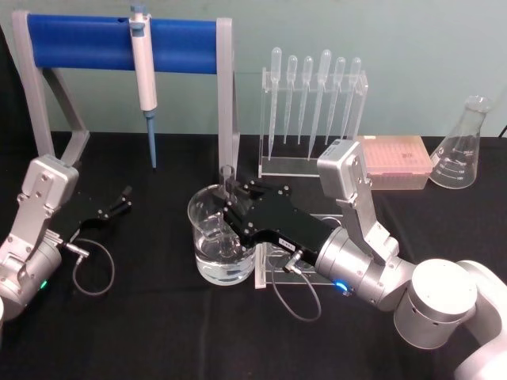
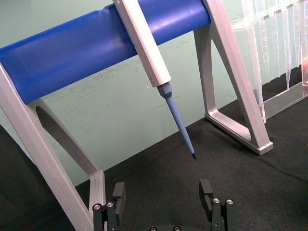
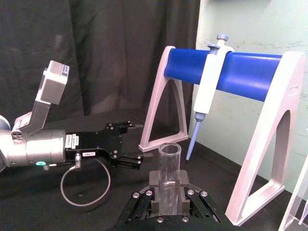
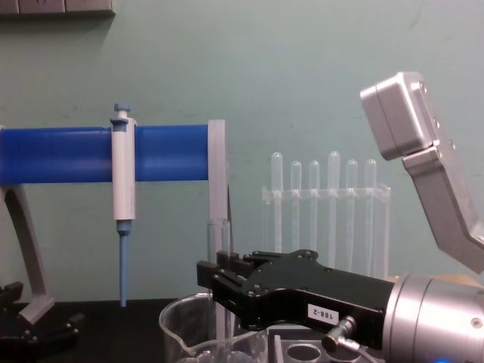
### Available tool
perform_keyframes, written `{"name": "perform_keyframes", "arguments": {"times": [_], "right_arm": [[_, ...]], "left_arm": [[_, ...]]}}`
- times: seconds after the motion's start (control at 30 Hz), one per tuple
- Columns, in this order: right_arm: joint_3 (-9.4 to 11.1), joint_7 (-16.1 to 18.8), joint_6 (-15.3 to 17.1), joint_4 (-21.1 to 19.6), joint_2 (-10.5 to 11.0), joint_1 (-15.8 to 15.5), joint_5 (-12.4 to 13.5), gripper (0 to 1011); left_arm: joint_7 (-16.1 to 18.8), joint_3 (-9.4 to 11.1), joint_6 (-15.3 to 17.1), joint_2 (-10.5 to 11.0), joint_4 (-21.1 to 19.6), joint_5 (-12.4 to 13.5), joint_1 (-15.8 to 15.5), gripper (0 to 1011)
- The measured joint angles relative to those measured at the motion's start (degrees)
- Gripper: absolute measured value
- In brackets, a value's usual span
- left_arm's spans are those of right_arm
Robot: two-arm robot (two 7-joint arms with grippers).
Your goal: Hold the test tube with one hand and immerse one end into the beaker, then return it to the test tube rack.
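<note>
The test tube stands upright near the middle of the bench, clamped in our right gripper. Its open rim is above the jaws and its lower part is down inside the beaker, which holds water. We judge the dip to be the step in hand. To do it well we should keep the tube vertical, lower it straight until the rounded end is plainly under the water, and keep it off the glass wall and floor without easing the grip. After that comes a straight lift before any sideways move to the test tube rack, just beside the beaker under the right arm. Our left gripper rests idle toward the bench's left edge, jaws apart. The head view places the tube within the beaker's rim, but we cannot tell from it whether the end is wet. The right wrist view shows the jaws closing squarely on the tube's sides. The chest view confirms from the side that the tube stands straight. The left wrist view looks up at the micropipette hanging on its blue stand.
</note>
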Motion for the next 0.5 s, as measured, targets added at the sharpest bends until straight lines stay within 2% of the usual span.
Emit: {"name": "perform_keyframes", "arguments": {"times": [0.5], "right_arm": [[0.0,0.0,0.0,0.0,0.0,0.0,0.0,224]], "left_arm": [[0.0,0.0,0.0,0.0,0.0,0.0,0.0,1000]]}}
